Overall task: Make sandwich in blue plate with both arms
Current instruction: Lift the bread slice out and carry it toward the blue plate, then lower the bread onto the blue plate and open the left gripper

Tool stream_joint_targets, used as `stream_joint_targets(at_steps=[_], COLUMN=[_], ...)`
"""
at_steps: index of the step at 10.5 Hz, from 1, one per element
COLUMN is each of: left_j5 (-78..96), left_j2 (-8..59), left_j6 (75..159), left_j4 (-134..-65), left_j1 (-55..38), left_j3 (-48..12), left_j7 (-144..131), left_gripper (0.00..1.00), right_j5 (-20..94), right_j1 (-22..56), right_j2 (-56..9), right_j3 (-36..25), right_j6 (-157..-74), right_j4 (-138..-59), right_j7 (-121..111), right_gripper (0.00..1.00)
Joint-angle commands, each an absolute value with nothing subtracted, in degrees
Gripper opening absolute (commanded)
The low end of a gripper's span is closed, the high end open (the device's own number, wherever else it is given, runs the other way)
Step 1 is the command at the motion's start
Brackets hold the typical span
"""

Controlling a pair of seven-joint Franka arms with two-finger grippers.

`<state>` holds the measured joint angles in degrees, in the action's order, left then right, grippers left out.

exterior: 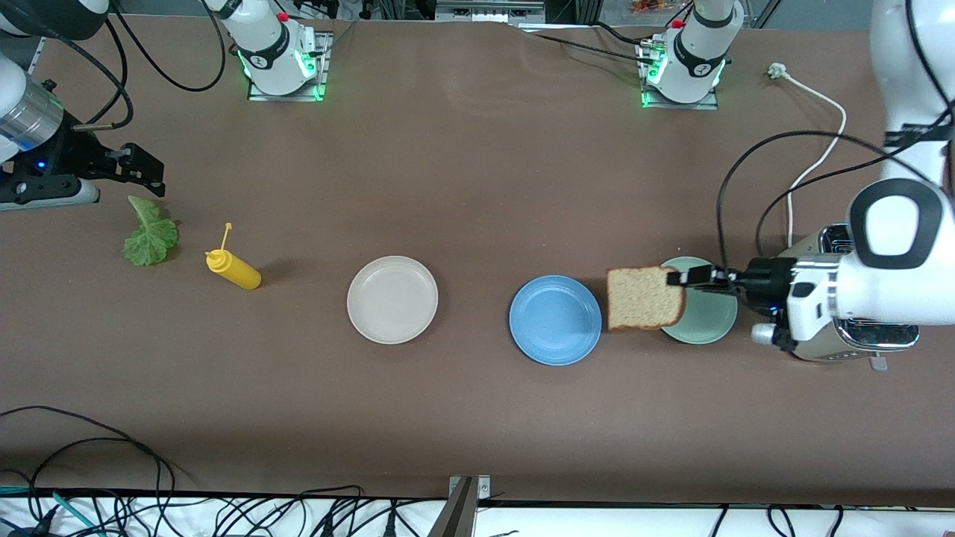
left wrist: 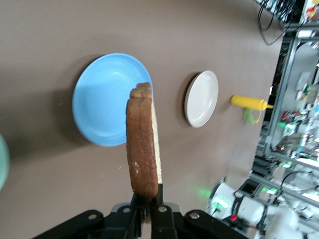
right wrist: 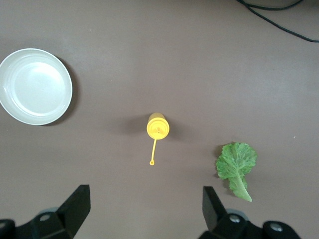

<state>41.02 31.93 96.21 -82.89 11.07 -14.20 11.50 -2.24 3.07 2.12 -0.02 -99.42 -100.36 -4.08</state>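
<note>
From the front view you look down from high across the table, facing both arm bases along the top edge. Your left wrist view sits just above the left gripper (left wrist: 145, 205), looking along the table toward the right arm's end. Your right wrist view looks straight down from well above. All three share the cream plate (exterior: 392, 299) (left wrist: 201, 98) (right wrist: 35, 85) and yellow bottle (exterior: 233, 269) (left wrist: 249, 102) (right wrist: 157, 125).

The blue plate (exterior: 555, 320) lies bare on the surface, round with a shallow rim. A brown bread slice (exterior: 644, 298) with darker crust hangs pinched in the left hand (exterior: 675, 278), over the gap between the blue plate and a mint plate (exterior: 705, 317). The green lettuce (exterior: 150, 234) lies flat toward the right arm's end.
</note>
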Motion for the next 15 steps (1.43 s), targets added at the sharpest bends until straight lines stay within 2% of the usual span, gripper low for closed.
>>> stream_joint_targets(at_steps=[1,5,8,12,15], left_j5=[47.54,50.8,51.06,52.37,53.53], left_j2=[36.03,37.71,39.9,40.17,40.52], left_j6=[102.45,111.78,113.2,119.78,119.79], left_j4=[-81.65,-86.65,-87.44,-91.48,-92.37], left_j1=[7.49,2.82,2.11,-0.79,-1.05], left_j3=[-13.8,-13.8,-13.89,-13.8,-13.8], left_j7=[9.14,9.75,12.47,18.36,20.04], left_gripper=[0.0,0.0,0.0,0.0,0.0], right_j5=[-1.05,-1.05,-1.05,-1.05,-1.05], right_j1=[2.72,2.72,2.72,2.72,2.72], right_j2=[2.55,2.55,2.55,2.55,2.64], right_j3=[0.0,0.0,0.0,0.0,0.0], right_j6=[-99.67,-99.67,-99.67,-99.67,-99.67], right_j4=[-100.9,-100.9,-100.9,-100.9,-100.9], right_j7=[-4.48,-4.48,-4.48,-4.48,-4.48], right_gripper=[1.0,1.0,1.0,1.0,1.0])
